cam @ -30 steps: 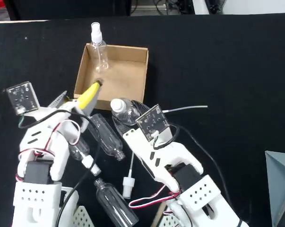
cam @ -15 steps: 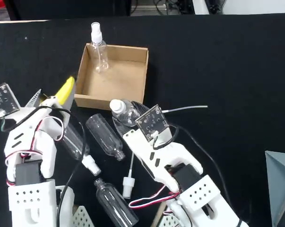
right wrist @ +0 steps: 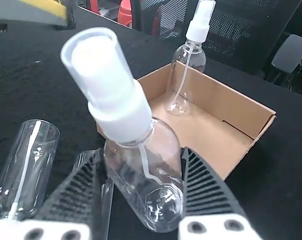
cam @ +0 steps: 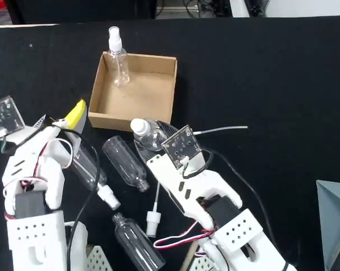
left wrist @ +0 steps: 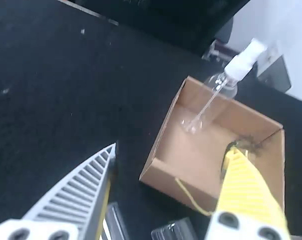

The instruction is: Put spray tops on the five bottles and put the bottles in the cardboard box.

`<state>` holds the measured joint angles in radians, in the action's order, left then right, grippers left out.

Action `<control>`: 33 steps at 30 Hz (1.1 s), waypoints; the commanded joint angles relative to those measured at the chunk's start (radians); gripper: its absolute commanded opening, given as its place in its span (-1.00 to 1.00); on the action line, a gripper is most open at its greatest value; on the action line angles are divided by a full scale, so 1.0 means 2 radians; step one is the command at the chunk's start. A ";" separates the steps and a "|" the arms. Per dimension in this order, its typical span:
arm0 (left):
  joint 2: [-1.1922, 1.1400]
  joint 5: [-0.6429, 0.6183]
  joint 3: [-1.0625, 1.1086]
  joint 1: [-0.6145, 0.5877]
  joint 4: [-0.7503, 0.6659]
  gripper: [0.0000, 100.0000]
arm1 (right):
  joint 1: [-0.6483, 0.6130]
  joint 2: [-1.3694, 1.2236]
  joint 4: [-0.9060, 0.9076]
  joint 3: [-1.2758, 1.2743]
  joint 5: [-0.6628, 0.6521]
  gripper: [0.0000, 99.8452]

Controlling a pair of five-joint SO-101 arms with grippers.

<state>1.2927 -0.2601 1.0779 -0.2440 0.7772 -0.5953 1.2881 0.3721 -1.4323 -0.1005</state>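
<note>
Held bottle (right wrist: 138, 150): clear, white spray top on, tilted w/ cap end toward the box; clamped in R hand, just off box's near edge.
R hand (right wrist: 140, 167): closed on Held bottle's body, one finger each side; in high view (cam: 150, 135) it sits btwn box and arm bases.
Boxed bottle (cam: 118, 61): clear, spray top on, in far-left corner of box, leaning on wall, top poking over rim.
Cardboard box (cam: 150, 93): open top, flat on bench ahead of both arms.
L hand (left wrist: 173, 150): wide open, nothing in it; held over bench near box's near-left corner, yellow finger nearest the box, not touching.
Capped bottle (cam: 88, 166): lying on bench beside L arm, spray top on, top end toward arm bases.
Bare bottle (cam: 126, 164): lying btwn the two arms, no top, just beside Capped bottle.
Near bottle (cam: 138, 245): lying close to arm bases, no top visible.
Loose spray top (cam: 153, 217): on bench btwn Bare bottle and Near bottle, dip tube pointing away toward R hand.
Thin white tube (cam: 220, 130): lying on bench beside R arm, one end hidden under it.
Bench (cam: 260, 73): black cloth cover.
</note>
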 commanded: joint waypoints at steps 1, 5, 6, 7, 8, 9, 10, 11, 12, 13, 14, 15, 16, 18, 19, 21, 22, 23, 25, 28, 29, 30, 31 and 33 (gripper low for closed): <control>-0.077 0.003 -0.065 -0.007 0.012 -0.38 | 0.018 0.016 -0.011 0.003 0.002 -0.87; -0.143 0.003 -0.089 -0.007 0.012 -0.38 | 0.018 0.016 -0.013 0.000 0.002 -0.87; -0.157 0.003 -0.093 -0.007 0.012 -0.38 | 0.018 0.016 -0.013 0.000 0.002 -0.87; -0.169 0.003 -0.098 -0.008 0.012 -0.38 | 0.018 0.016 -0.013 0.000 0.002 -0.87; -0.180 0.003 -0.102 -0.008 0.012 -0.38 | 0.018 0.016 -0.013 0.000 0.002 -0.87; -0.189 0.003 -0.106 -0.008 0.012 -0.38 | 0.018 0.016 -0.013 0.000 0.002 -0.87; -0.197 0.003 -0.110 -0.008 0.012 -0.38 | 0.018 0.016 -0.013 0.000 0.002 -0.87; -0.205 0.003 -0.113 -0.009 0.012 -0.38 | 0.018 0.016 -0.013 0.000 0.002 -0.87; -0.212 0.003 -0.117 -0.014 0.012 -0.38 | 0.018 0.016 -0.013 0.000 0.002 -0.87; -0.218 0.003 -0.122 -0.020 0.012 -0.38 | 0.018 0.016 -0.014 0.000 0.002 -0.87; -0.225 0.003 -0.128 -0.026 0.012 -0.38 | 0.018 0.016 -0.014 0.000 0.002 -0.87; -0.232 0.003 -0.132 -0.032 0.012 -0.38 | 0.018 0.016 -0.014 0.000 0.002 -0.87; -0.242 0.003 -0.138 -0.036 0.012 -0.38 | 0.018 0.016 -0.014 0.000 0.002 -0.87; -0.265 0.003 -0.148 -0.040 0.012 -0.38 | 0.018 0.016 -0.014 0.000 0.002 -0.87; -0.278 0.003 -0.154 -0.040 0.012 -0.38 | 0.018 0.016 -0.014 0.000 0.002 -0.87; -0.308 0.003 -0.165 -0.040 0.012 -0.38 | 0.018 0.016 -0.014 0.000 0.001 -0.87; -0.322 0.003 -0.172 -0.040 0.012 -0.38 | 0.018 0.016 -0.014 0.000 0.000 -0.87; -0.338 0.003 -0.180 -0.040 0.012 -0.38 | 0.018 0.016 -0.015 0.000 0.000 -0.87; -0.364 0.003 -0.192 -0.040 0.012 -0.38 | 0.018 0.016 -0.015 0.000 0.000 -0.87; -0.398 0.003 -0.208 -0.040 0.012 -0.38 | 0.018 0.016 -0.015 0.000 0.000 -0.87; -0.407 0.003 -0.211 -0.040 0.012 -0.38 | 0.018 0.016 -0.015 0.000 0.000 -0.87; -0.414 0.003 -0.213 -0.040 0.012 -0.38 | 0.018 0.016 -0.015 0.000 0.000 -0.87; -0.422 0.003 -0.215 -0.040 0.012 -0.38 | 0.018 0.016 -0.015 0.000 0.000 -0.87; -0.433 0.003 -0.219 -0.040 0.012 -0.38 | 0.018 0.016 -0.015 0.000 0.000 -0.87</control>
<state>0.4519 -0.2585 0.7204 -0.3176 0.7971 -0.5953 1.2881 0.3721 -1.4385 -0.1005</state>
